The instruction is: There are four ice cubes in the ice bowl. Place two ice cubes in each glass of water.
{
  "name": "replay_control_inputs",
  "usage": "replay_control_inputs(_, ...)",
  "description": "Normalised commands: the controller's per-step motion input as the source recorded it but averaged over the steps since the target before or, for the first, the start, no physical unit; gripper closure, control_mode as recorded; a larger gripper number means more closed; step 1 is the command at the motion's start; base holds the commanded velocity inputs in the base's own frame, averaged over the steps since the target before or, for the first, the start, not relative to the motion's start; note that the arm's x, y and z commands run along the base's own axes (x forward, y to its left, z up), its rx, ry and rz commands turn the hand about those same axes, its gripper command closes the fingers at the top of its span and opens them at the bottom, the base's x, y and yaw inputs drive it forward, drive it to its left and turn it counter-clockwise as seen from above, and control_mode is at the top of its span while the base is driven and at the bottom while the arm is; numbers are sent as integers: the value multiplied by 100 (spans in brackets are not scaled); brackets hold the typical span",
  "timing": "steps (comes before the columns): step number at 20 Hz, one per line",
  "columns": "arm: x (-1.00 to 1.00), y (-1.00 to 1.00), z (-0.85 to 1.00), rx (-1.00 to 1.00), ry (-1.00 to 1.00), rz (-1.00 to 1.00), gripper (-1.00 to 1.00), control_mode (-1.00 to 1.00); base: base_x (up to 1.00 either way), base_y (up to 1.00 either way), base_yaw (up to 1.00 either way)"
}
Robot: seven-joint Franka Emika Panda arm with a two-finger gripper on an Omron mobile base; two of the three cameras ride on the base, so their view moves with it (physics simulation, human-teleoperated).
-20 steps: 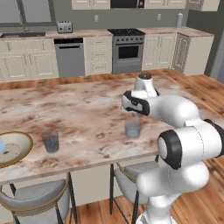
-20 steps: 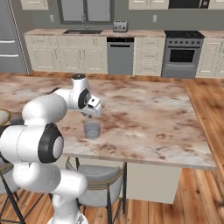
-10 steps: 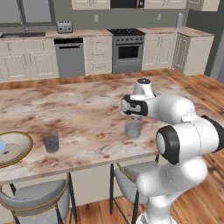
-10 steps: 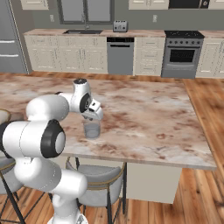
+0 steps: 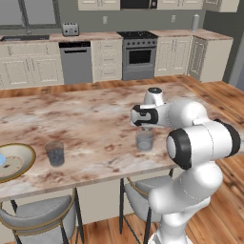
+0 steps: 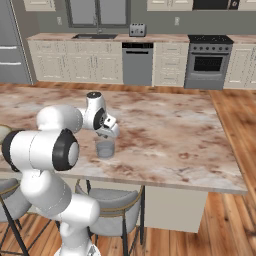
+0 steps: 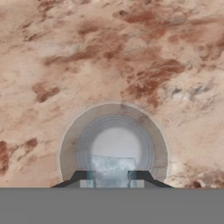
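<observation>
You are in a home kitchen: cream cabinets (image 5: 21,71), a steel dishwasher (image 5: 75,62), a black oven range (image 5: 138,55), and a marble-patterned island counter (image 5: 90,128).

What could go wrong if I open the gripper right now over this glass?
1. The gripper holds an ice cube above the glass, well inside its rim in the hand view; released now, it would likely fall into the glass.
2. Dropped from this height, it may splash water.
3. The hand hangs close over the glass; lowering further could knock it.
</observation>
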Motion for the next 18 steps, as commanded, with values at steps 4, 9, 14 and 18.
replay_control_inputs(4,16,0,-11,2,0,0,100,-100,0,0,0)
replay_control_inputs(9,2,0,-6,2,0,0,100,-100,0,0,0)
replay_control_inputs(14,0,0,-12,2,0,0,100,-100,0,0,0)
replay_control_inputs(18,0,0,-14,1,4,0,100,-100,0,0,0)
